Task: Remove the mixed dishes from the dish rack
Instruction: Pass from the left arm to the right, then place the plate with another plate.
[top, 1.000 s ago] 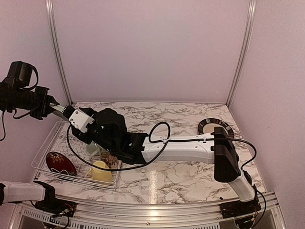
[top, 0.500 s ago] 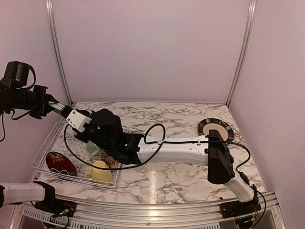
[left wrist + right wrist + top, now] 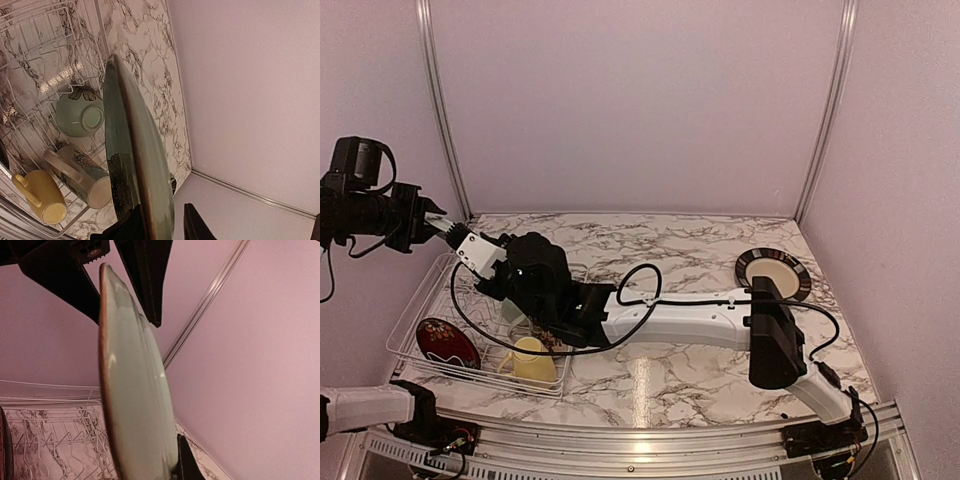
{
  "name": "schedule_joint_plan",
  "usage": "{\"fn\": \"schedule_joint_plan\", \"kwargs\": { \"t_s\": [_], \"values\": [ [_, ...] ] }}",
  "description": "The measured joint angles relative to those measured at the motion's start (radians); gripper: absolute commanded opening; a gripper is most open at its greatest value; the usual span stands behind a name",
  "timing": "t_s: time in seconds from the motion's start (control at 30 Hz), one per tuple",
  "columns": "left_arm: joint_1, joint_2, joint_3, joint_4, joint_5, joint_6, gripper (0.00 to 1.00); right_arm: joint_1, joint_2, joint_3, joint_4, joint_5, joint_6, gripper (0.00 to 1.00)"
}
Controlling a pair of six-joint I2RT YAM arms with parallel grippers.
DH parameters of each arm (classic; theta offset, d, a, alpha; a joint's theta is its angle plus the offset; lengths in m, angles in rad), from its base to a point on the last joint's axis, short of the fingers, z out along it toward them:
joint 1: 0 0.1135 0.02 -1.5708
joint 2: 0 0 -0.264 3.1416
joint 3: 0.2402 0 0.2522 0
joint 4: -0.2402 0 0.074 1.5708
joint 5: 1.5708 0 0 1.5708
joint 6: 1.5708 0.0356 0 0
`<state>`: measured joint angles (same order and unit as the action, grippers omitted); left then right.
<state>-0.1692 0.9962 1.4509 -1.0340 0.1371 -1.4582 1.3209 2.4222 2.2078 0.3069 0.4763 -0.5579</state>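
Now | left gripper [image 3: 159, 222] opens around and right gripper [image 3: 156, 466] pinches glossy, thin-rimmed pale green plate [image 3: 134, 150]

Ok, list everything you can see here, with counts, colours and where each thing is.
green plate: 1, pale green, held aloft
cream plate: 1, black-rimmed, table's far right
red plate: 1, dark red, in rack
bowl: 1, pale green, in rack
floral mug: 1, cream, in rack
yellow mug: 1, pale yellow, rack, beside floral mug
rack: 1, white wire, table's left
table: 1, marble
left gripper: 1, black, opening around green plate
right gripper: 1, black, shut on green plate's rim
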Motion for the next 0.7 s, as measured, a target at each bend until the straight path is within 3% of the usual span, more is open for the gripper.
{"fn": "schedule_joint_plan", "kwargs": {
  "t_s": [0.23, 0.47, 0.7],
  "values": [
    [-0.002, -0.048, -0.052, 0.101, 0.028, -0.002, 0.97, -0.007, -0.023, -0.086, 0.008, 0.053, 0.029, 0.00],
    [-0.002, -0.037, 0.023, 0.111, -0.068, 0.097, 0.99, -0.048, -0.122, -0.193, -0.014, 0.042, 0.153, 0.00],
    [-0.002, -0.111, -0.012, 0.152, -0.164, 0.243, 0.99, -0.219, -0.369, -0.314, -0.129, -0.077, 0.485, 0.00]
  ]
}}
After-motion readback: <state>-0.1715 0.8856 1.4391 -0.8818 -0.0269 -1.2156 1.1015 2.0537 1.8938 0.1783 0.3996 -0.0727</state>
